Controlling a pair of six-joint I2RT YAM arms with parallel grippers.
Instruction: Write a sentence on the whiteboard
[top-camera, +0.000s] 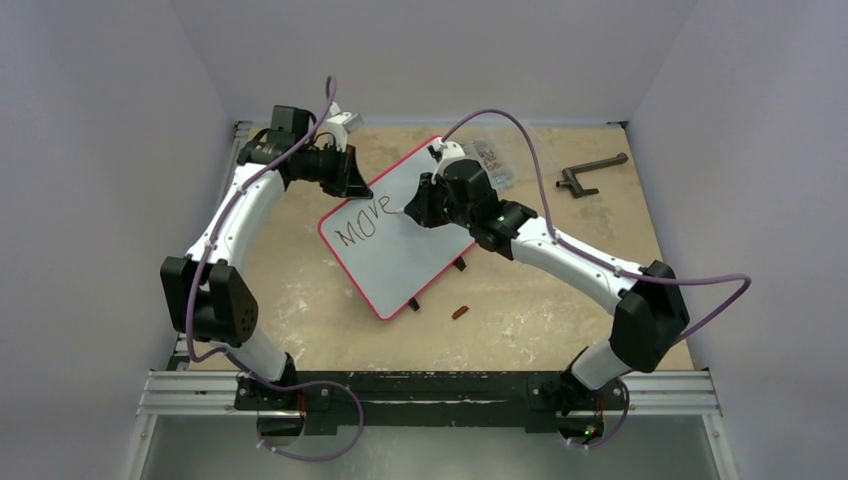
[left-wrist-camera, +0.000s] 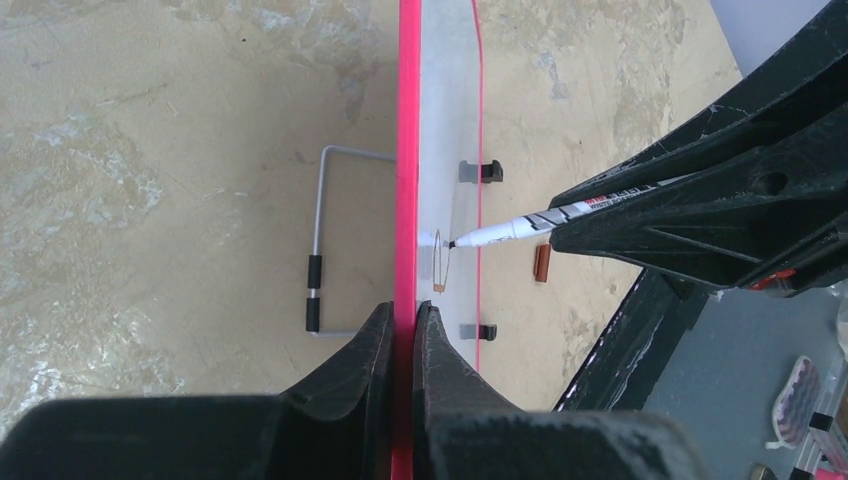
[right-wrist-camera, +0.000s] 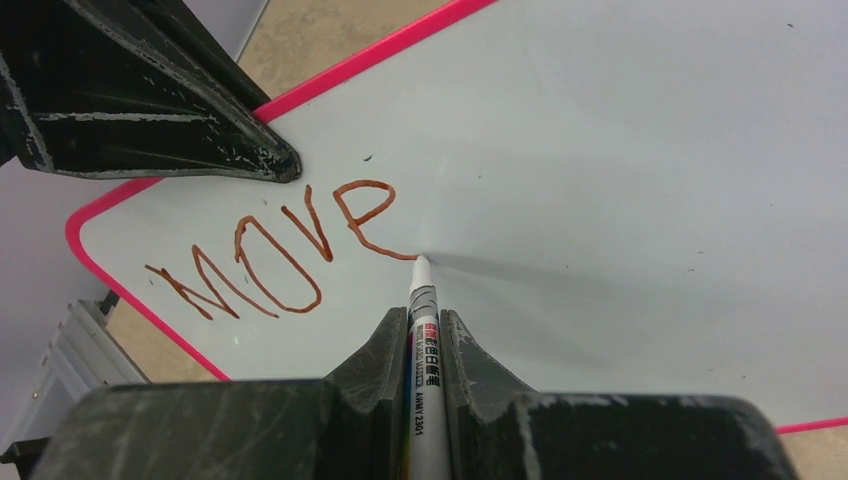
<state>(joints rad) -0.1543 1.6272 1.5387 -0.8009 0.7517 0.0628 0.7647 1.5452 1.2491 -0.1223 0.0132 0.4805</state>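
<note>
The two fingers (right-wrist-camera: 372, 375) of the right gripper (right-wrist-camera: 423, 318) pinch one marker (right-wrist-camera: 424, 290), its tip touching the sentence (right-wrist-camera: 270, 260), a single word, MOVE, on the one whiteboard (top-camera: 400, 255) at centre frame, whose red rim (left-wrist-camera: 406, 150) the left gripper (left-wrist-camera: 405, 308) clamps.

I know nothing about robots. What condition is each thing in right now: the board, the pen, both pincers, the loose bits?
Whiteboard: clamped at its red rim, mostly blank.
Sentence: reads "MOVe".
Marker: uncapped, tip touching the board.
Left pincer: shut on the whiteboard's rim.
Right pincer: shut on the marker.
Small brown piece: lying loose beside the board.
Black handle: lying flat, untouched.
</note>
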